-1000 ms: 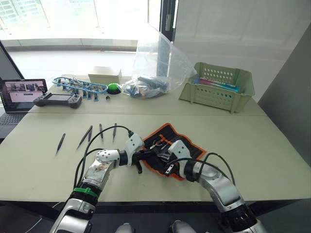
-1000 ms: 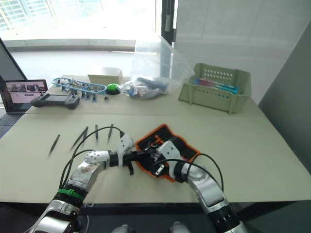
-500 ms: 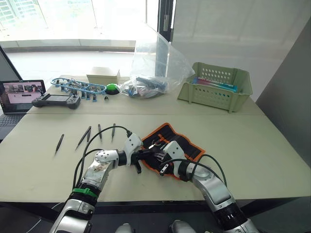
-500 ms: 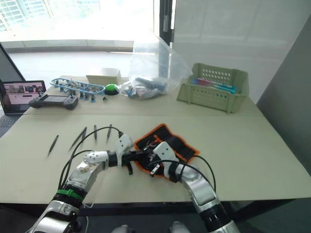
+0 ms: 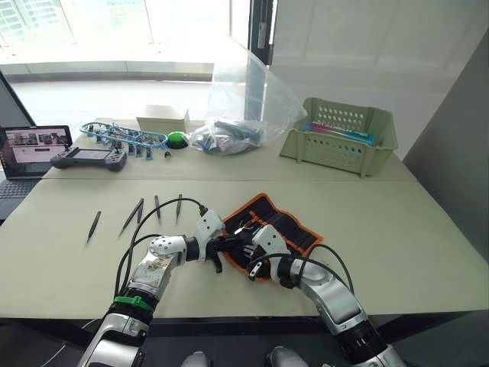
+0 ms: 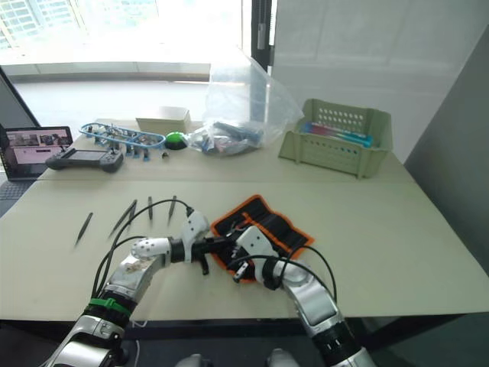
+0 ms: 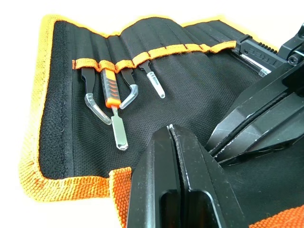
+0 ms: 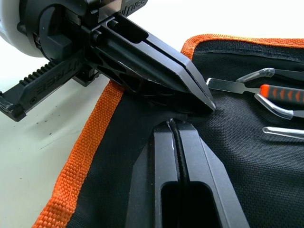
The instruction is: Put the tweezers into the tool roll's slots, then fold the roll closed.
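Note:
The tool roll [image 5: 284,228] lies open on the table, black with orange edging. Its slots [image 7: 142,57] hold tweezers with clear tip caps and an orange-handled tool [image 7: 113,102]. Several dark tweezers [image 5: 131,215] lie loose on the table left of the roll. My left gripper [image 7: 172,129] is shut over the roll's near left corner, with nothing seen between its fingers. My right gripper [image 8: 176,124] is shut too, its tips almost touching the left fingers [image 8: 156,66] above the black fabric.
At the back stand a green perforated basket [image 5: 340,138], a clear plastic bag [image 5: 248,99], a green button [image 5: 179,139], a beige box [image 5: 162,118], a blue rack [image 5: 126,136], a handheld controller [image 5: 90,157] and a laptop [image 5: 30,145].
My right gripper has slid left across the roll until its tips meet the left gripper. The left gripper and the loose tweezers have stayed put.

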